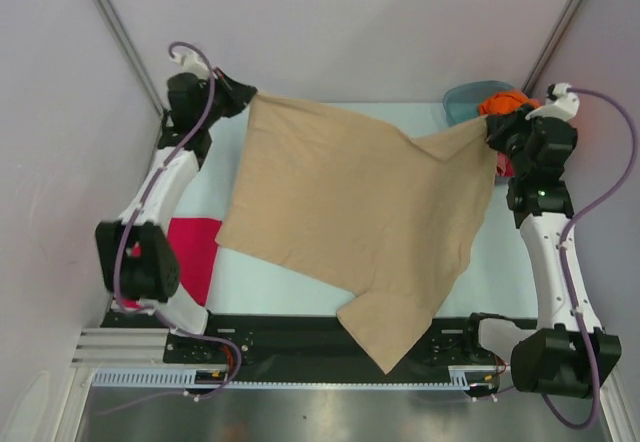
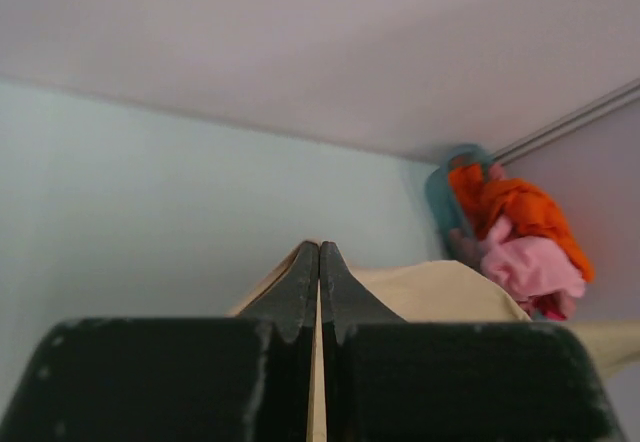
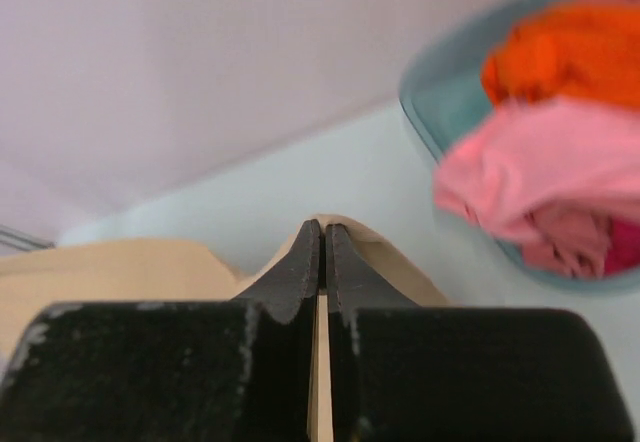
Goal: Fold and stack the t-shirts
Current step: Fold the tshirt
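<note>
left claw (image 1: 247,96): clamped on one corner of the tan t-shirt (image 1: 350,217), well left of the teal basin (image 1: 462,103)
right claw (image 1: 488,130): pinching the opposite corner, just beside the basin
tan t-shirt: stretched between both claws, its lower end draped over the counter (image 1: 280,282)
magenta t-shirt (image 1: 195,247): on the counter, far left of the basin
orange t-shirt (image 2: 520,207), pink t-shirt (image 2: 535,267): heaped in the basin

A: What's on the counter (image 1: 290,282)?
B: It's pale blue-white. A magenta-red t-shirt (image 1: 195,247) lies flat by its near left edge.
A: And on the right?
B: A teal basin (image 1: 462,102) stands in the far right corner, an orange t-shirt (image 1: 503,102) and a pink t-shirt (image 2: 535,267) heaped inside.
</note>
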Controlling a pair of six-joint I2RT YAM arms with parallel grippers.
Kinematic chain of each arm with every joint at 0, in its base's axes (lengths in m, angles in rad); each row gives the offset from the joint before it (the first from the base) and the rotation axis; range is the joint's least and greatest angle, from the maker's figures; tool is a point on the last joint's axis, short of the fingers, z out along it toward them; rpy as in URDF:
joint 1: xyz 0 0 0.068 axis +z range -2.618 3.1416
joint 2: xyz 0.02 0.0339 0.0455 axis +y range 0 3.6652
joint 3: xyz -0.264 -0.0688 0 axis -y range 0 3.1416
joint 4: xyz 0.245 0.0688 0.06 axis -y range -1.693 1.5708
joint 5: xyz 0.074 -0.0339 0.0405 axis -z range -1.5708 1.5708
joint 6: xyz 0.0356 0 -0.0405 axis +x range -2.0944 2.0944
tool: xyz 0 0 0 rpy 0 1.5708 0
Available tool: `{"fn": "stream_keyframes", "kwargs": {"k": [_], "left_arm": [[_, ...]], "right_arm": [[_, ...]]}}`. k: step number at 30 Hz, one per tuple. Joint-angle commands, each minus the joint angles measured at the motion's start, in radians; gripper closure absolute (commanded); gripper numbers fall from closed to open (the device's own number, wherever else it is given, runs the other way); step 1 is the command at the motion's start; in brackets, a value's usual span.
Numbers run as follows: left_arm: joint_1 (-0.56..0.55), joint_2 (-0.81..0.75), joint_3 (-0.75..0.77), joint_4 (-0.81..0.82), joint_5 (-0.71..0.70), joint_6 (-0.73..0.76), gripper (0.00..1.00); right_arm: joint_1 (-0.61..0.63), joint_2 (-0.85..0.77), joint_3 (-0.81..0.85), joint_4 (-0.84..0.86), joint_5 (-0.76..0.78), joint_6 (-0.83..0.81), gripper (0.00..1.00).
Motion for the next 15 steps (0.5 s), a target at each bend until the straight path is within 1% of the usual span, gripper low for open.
{"fn": "stream_keyframes", "kwargs": {"k": [1, 2, 4, 5, 6, 8, 9, 12, 13, 15], "left_arm": [[0.007, -0.242, 0.091, -0.054, -0.050, 0.096, 1.00], [0.007, -0.322, 0.105, -0.100, -0.065, 0.106, 1.00], [0.007, -0.400, 0.143, -0.166, -0.099, 0.136, 1.00], [0.007, -0.436, 0.155, -0.185, -0.111, 0.146, 1.00], [0.007, -0.504, 0.169, -0.202, -0.122, 0.158, 1.00], [0.007, -0.570, 0.206, -0.245, -0.163, 0.170, 1.00], [0.007, -0.634, 0.220, -0.258, -0.180, 0.179, 1.00], [0.007, -0.735, 0.292, -0.323, -0.238, 0.205, 1.00], [0.007, -0.759, 0.333, -0.350, -0.248, 0.210, 1.00], [0.007, -0.799, 0.368, -0.373, -0.277, 0.221, 1.00]], "right_arm": [[-0.005, -0.074, 0.170, 0.014, -0.017, -0.002, 1.00], [-0.005, -0.083, 0.239, 0.006, -0.014, 0.000, 1.00], [-0.005, -0.103, 0.306, -0.010, -0.011, 0.004, 1.00], [-0.005, -0.107, 0.337, -0.014, -0.011, 0.012, 1.00], [-0.005, -0.113, 0.404, -0.021, -0.016, 0.016, 1.00], [-0.005, -0.129, 0.464, -0.030, -0.030, 0.029, 1.00], [-0.005, -0.135, 0.529, -0.037, -0.033, 0.030, 1.00], [-0.005, -0.170, 0.607, -0.053, -0.039, 0.030, 1.00], [-0.005, -0.181, 0.651, -0.055, -0.039, 0.029, 1.00], [-0.005, -0.213, 0.686, -0.064, -0.037, 0.027, 1.00]]}}
